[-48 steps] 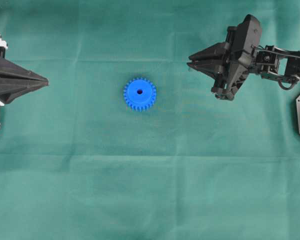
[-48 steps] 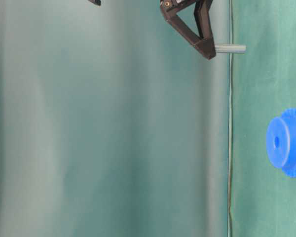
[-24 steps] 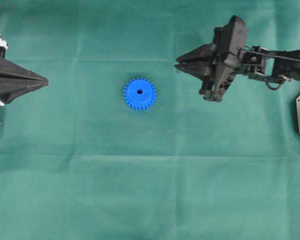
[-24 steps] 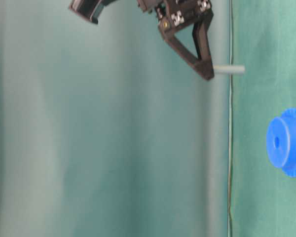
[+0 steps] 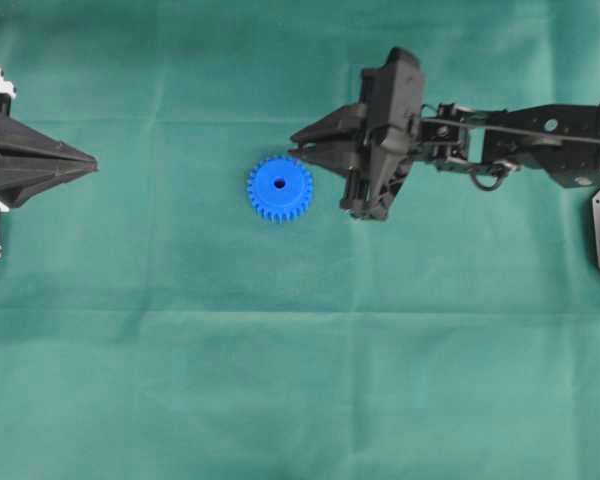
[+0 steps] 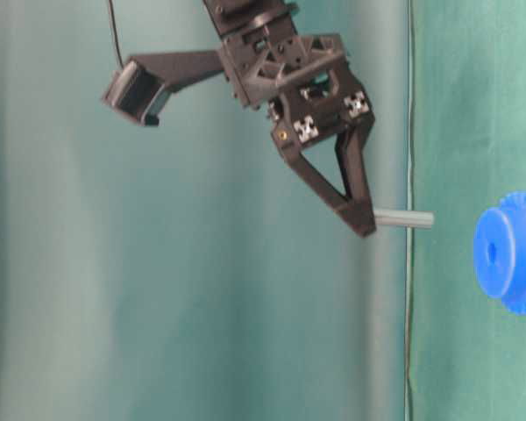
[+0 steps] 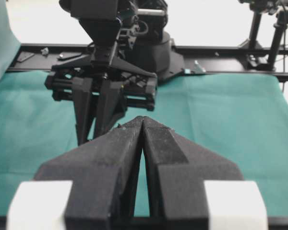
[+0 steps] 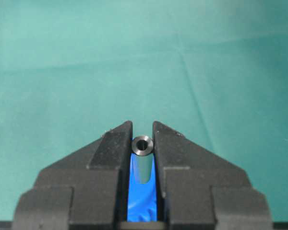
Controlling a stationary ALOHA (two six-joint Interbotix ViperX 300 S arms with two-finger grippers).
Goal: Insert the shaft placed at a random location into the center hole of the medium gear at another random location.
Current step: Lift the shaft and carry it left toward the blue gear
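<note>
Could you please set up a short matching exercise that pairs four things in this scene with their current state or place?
Things:
1. shaft
2. medium gear
3. left hand
4. center hole

States:
A. shut on nothing, at the cloth's edge
B. lying flat on the green cloth
C. clamped in the right hand, above the cloth
D. dark and unfilled

Pairs: 1-C, 2-B, 3-A, 4-D
</note>
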